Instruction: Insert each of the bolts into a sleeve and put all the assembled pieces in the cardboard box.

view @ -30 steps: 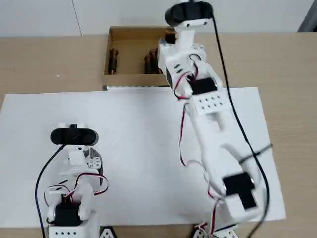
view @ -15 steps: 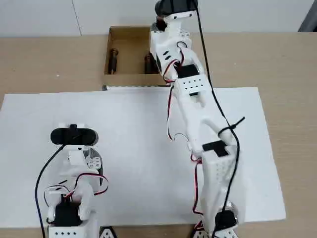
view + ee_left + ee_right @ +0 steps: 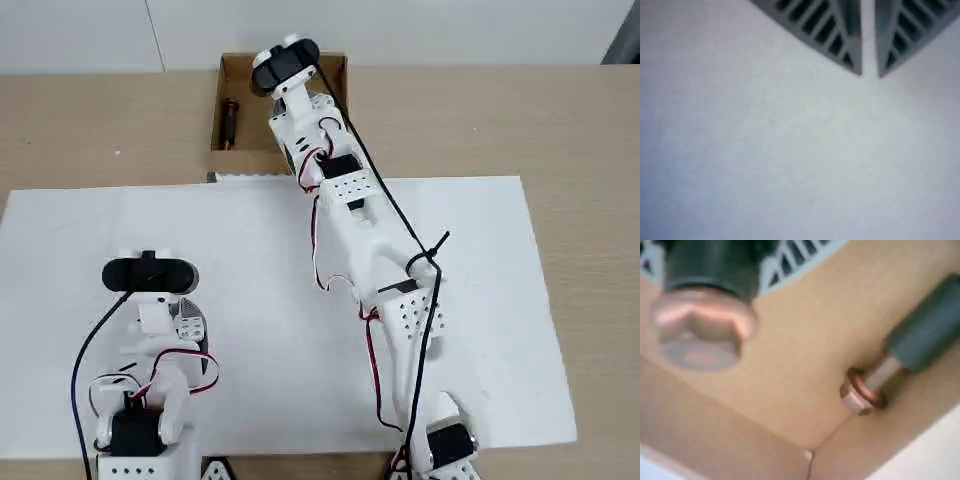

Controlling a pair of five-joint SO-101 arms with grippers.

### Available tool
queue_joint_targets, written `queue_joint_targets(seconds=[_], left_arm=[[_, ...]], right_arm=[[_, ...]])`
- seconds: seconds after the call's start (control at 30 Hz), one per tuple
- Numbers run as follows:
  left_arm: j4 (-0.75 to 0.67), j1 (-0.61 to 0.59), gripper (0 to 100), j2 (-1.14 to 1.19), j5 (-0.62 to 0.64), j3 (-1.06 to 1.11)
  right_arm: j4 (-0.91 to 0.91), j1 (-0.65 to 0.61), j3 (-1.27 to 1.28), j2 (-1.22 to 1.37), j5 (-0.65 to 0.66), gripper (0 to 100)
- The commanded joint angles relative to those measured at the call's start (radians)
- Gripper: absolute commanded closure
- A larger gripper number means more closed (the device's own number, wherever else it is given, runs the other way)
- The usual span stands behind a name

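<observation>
arms (image 3: 150,330) (image 3: 370,250): 2 | cardboard box (image 3: 250,125): 1 | paper sheet (image 3: 260,300): 1 | bolt-in-sleeve pieces (image 3: 707,315) (image 3: 920,337), right wrist view: 2

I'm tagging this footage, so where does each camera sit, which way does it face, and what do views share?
High view: fixed above the table, looking down on white sheet, cardboard box, left arm, right arm.
Left wrist view: on that wrist, facing the sheet closely; left pincer tips close together.
Right wrist view: on that wrist, looking into the box; right pincer grips a sleeved bolt; a second bolt lies inside.
Shared: high and right wrist views show the box.
</observation>
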Motion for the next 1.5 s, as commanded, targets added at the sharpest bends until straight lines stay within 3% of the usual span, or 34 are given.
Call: queue_joint_targets(seconds=[0.0, 0.43, 0.6, 0.63, 0.8, 1.1, 1.47], left_arm=[[-0.006, -0.006, 99, -0.009, 0.005, -0.002], [-0.006, -0.006, 99, -0.009, 0.005, -0.002], [-0.006, -0.006, 99, -0.009, 0.005, -0.002], [-0.006, -0.006, 99, -0.009, 0.005, -0.002], [-0.006, -0.006, 99, -0.009, 0.005, -0.002], [-0.006, -0.006, 99, -0.009, 0.005, -0.002], [-0.006, -0.006, 99, -0.009, 0.005, -0.002]], right_arm=[[0.004, -0.012, -0.063, -0.010, 0.044, 81.3], [0.004, -0.008, -0.063, -0.048, 0.048, 80.9], [0.027, -0.008, -0.063, -0.124, 0.048, 95.7], [0.054, -0.010, -0.063, -0.148, 0.048, 99.8], [0.280, -0.010, -0.063, -0.266, 0.043, 99.5], [0.503, 0.002, -0.063, -0.441, 0.043, 99.6], [0.961, 0.059, -0.063, -0.717, 0.041, 99.6]])
